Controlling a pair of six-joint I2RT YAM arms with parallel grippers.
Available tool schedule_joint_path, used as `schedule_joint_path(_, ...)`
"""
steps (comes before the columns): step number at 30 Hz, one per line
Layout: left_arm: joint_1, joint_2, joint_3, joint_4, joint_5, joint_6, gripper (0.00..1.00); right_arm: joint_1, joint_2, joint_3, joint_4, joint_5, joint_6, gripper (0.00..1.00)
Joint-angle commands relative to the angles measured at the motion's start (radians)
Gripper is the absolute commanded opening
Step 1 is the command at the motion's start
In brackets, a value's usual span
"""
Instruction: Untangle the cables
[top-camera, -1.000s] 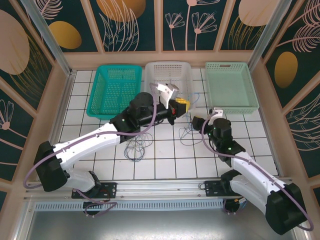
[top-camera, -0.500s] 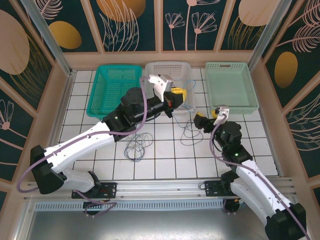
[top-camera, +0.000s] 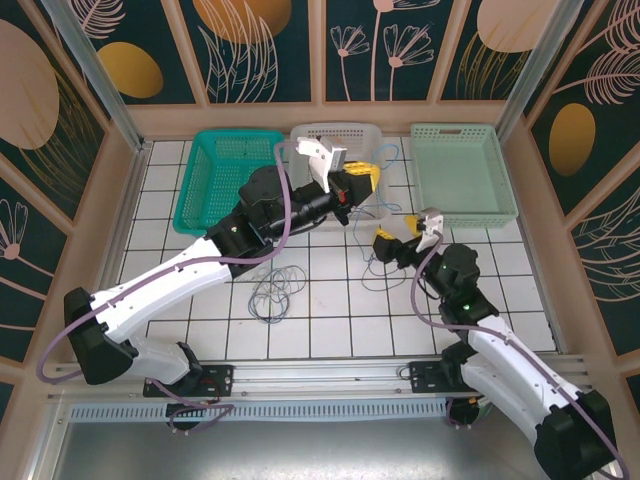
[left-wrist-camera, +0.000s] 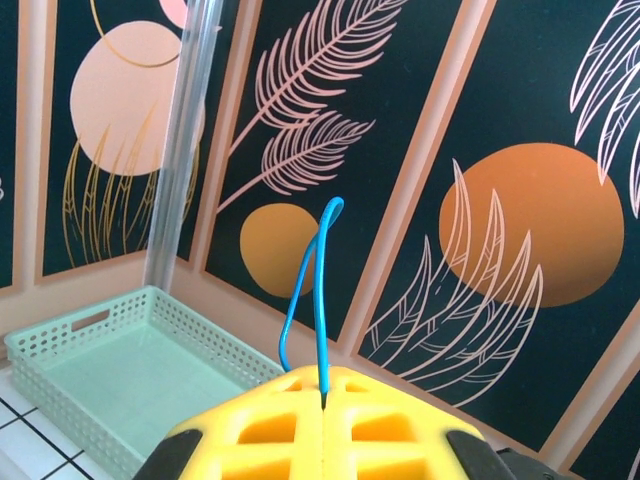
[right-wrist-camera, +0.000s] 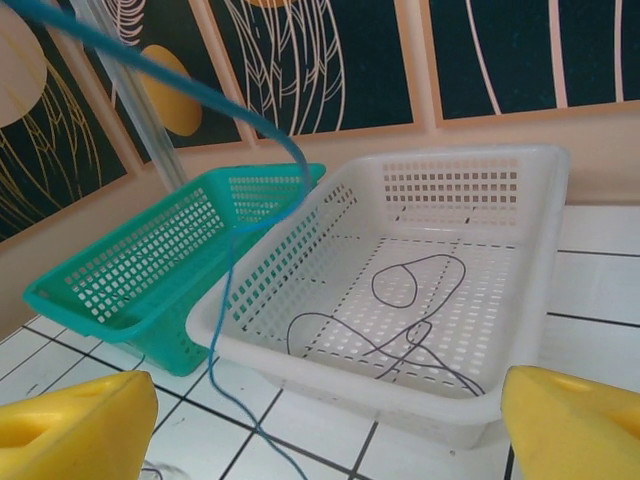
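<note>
My left gripper (top-camera: 362, 181) is raised in front of the white basket (top-camera: 335, 131) and shut on a thin blue cable (top-camera: 385, 152). In the left wrist view a short loop of that cable (left-wrist-camera: 322, 290) sticks up from the closed yellow fingertips (left-wrist-camera: 325, 395). The rest hangs down to the tiles (top-camera: 370, 262). My right gripper (top-camera: 397, 232) is open just right of the hanging strand, which runs past its left finger (right-wrist-camera: 70, 425) as a blue line (right-wrist-camera: 223, 300). A loose pile of cables (top-camera: 272, 292) lies on the tiles. One dark cable (right-wrist-camera: 420, 300) lies in the white basket (right-wrist-camera: 341, 376).
A teal basket (top-camera: 190, 185) stands at the back left and a pale green basket (top-camera: 460, 130) at the back right, with the white one between them. The teal basket (right-wrist-camera: 130, 270) touches the white basket's left side. Wooden walls enclose the tiled floor.
My left gripper has risen, pulling the blue cable up. My right gripper has opened wider and swung left toward the hanging strand.
</note>
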Motion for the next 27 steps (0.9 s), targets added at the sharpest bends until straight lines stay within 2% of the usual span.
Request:
schedule_joint_path(1,0.000,0.003,0.021,0.069,0.030,-0.028,0.00,0.007,0.066,0.064,0.113,-0.015,-0.010,0.90)
schedule_joint_path(5,0.000,-0.006,0.010,0.095,0.049,-0.046,0.00,0.006,0.175,0.121,0.137,0.016,0.006,0.90)
schedule_joint_path(10,-0.001,-0.030,-0.022,0.120,0.038,-0.052,0.00,0.006,0.219,0.128,0.228,0.006,0.007,0.89)
schedule_joint_path(14,-0.001,-0.047,-0.047,0.141,0.031,-0.063,0.00,0.006,0.245,0.164,0.203,0.052,-0.034,0.84)
schedule_joint_path(18,-0.001,-0.059,-0.064,0.143,0.017,-0.071,0.00,0.006,0.239,0.179,0.223,0.042,-0.062,0.78)
schedule_joint_path(20,-0.001,-0.068,-0.078,0.146,0.002,-0.075,0.00,0.007,0.238,0.193,0.214,0.051,-0.077,0.70)
schedule_joint_path(22,0.000,-0.080,-0.091,0.152,-0.017,-0.079,0.00,0.006,0.235,0.207,0.200,0.047,-0.092,0.52)
schedule_joint_path(24,0.004,-0.092,-0.102,0.147,-0.048,-0.078,0.00,0.006,0.233,0.224,0.177,0.036,-0.102,0.28)
schedule_joint_path(27,0.028,-0.110,-0.127,0.148,-0.069,-0.095,0.00,0.006,0.227,0.258,0.129,0.022,-0.116,0.07)
